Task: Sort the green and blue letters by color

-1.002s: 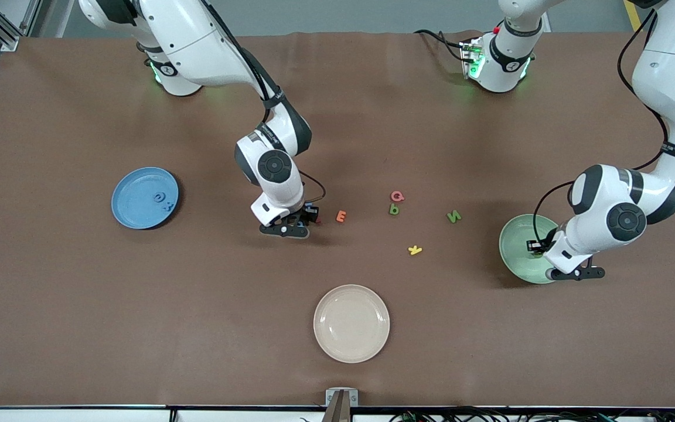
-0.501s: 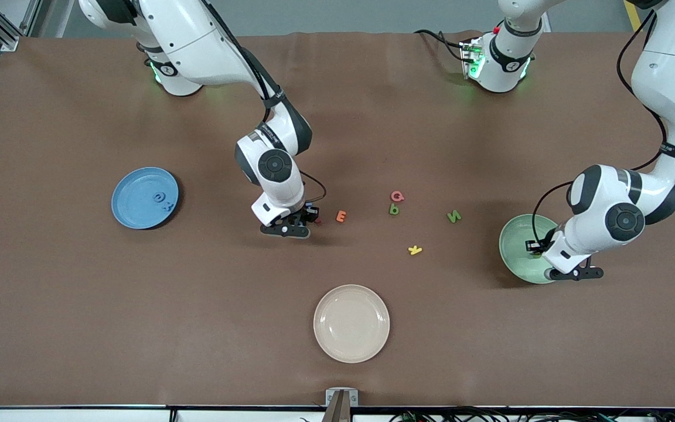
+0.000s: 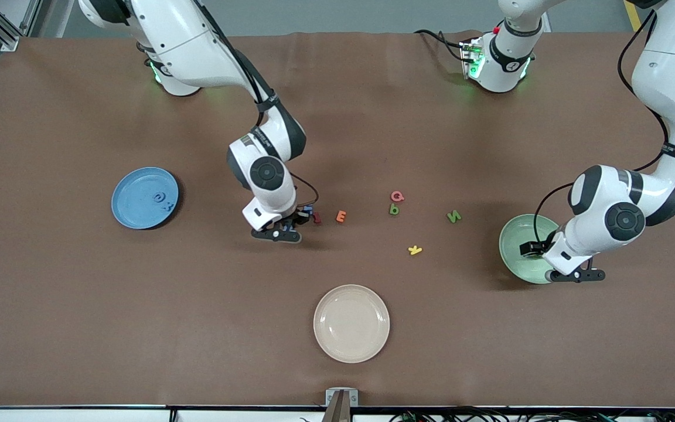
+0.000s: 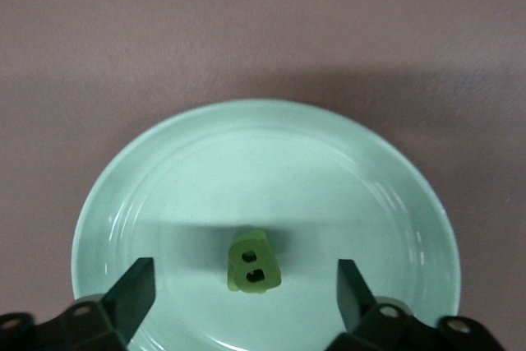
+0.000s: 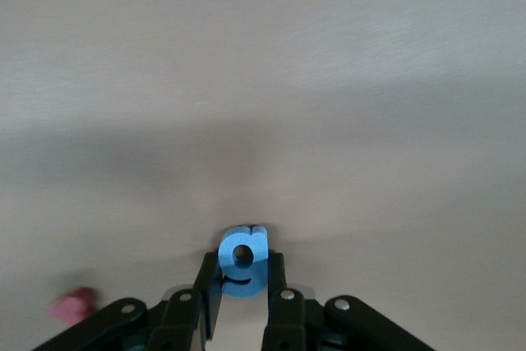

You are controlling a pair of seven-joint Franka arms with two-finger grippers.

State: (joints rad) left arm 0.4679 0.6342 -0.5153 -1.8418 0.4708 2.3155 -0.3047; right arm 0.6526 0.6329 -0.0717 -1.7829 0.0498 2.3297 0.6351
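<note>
Right gripper clenched on small blue foam letter g; left gripper released, spread over olive green foam letter B in pale green plate.

Blue "g": small chunky foam letter, clamped upright between right-hand fingers, off the bench.

Green "B": olive foam, lying flat in green plate, free between the spread left-hand fingers, touching neither.

Green "b" and green "N": flat on bench, between the two sets of fingers, well apart from both; "N" lies closer to left-hand fingers.

Two blue letters: flat in blue plate, side by side, near plate's edge toward right-hand fingers; shapes not legible.
</note>
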